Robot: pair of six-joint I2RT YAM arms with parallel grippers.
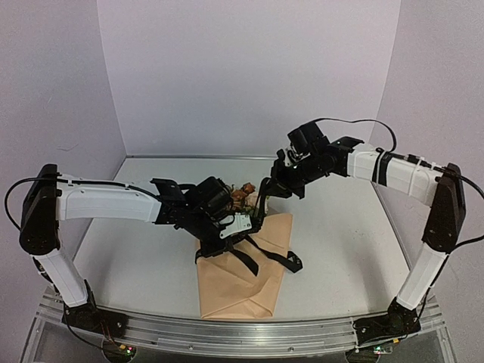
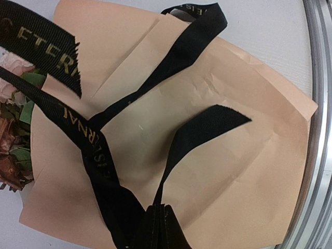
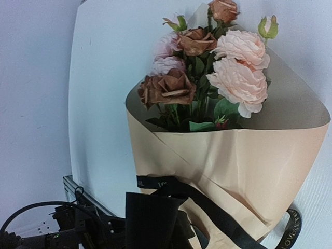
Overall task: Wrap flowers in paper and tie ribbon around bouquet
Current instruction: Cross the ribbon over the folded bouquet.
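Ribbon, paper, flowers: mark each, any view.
ribbon [image 2: 181, 52], left wrist view, band crossing the paper.
paper [image 3: 249, 161], right wrist view, front fold of the wrap.
flowers [image 3: 241, 78], right wrist view, large pale pink bloom.

You see bright, even light, soft shadows; wrist views bow at the edges, curving the silver aluminium rail [image 2: 317, 46].
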